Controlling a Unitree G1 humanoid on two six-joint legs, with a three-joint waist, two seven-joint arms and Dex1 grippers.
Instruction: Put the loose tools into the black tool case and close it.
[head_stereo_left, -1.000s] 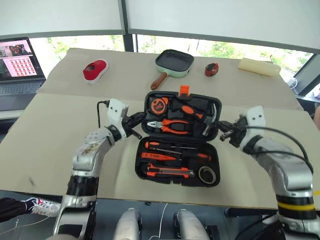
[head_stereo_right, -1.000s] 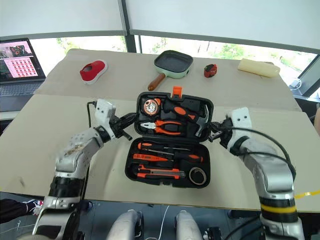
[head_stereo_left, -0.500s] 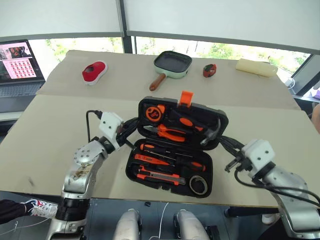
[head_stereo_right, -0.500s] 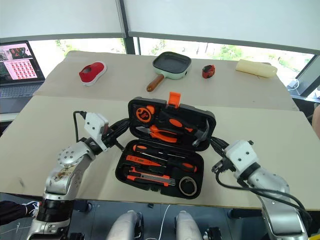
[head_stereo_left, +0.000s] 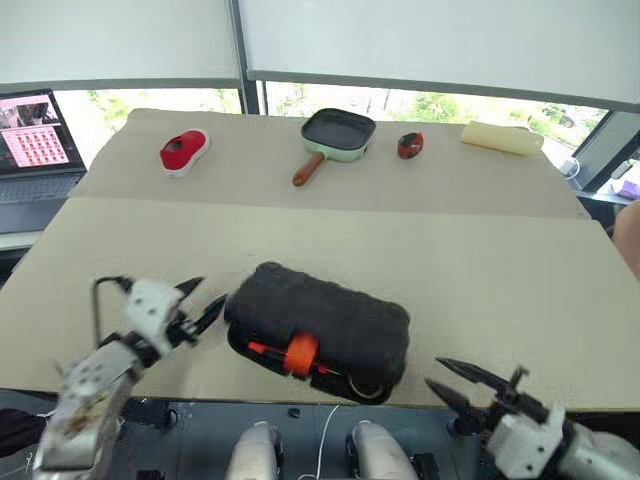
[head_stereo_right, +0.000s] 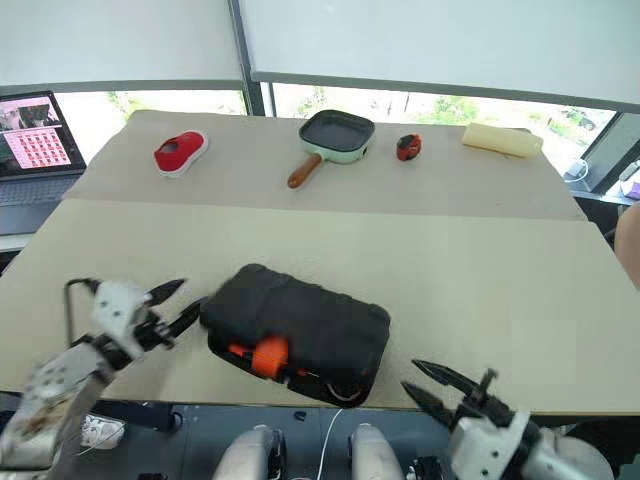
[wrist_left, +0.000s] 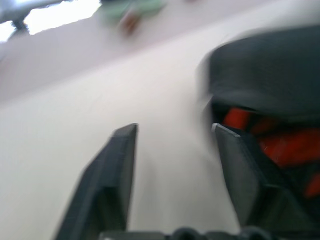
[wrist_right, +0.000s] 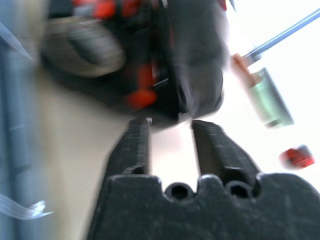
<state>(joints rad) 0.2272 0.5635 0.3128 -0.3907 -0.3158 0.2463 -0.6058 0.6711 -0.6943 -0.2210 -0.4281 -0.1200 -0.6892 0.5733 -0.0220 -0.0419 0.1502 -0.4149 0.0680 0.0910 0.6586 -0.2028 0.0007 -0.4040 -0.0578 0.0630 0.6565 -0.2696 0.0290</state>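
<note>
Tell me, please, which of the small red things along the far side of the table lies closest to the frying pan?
The small dark-red one, just right of the frying pan; the red-and-white one lies far off to its left.

A tool case (head_stereo_left: 320, 325) is lying near the table's (head_stereo_left: 500, 260) front edge, lid nearly down over the tools inside. Behind it, along the far side, a shoe (head_stereo_left: 184, 151), frying pan (head_stereo_left: 337, 134), tape measure (head_stereo_left: 409, 145) and sponge (head_stereo_left: 503, 138) are sitting left to right.
</note>
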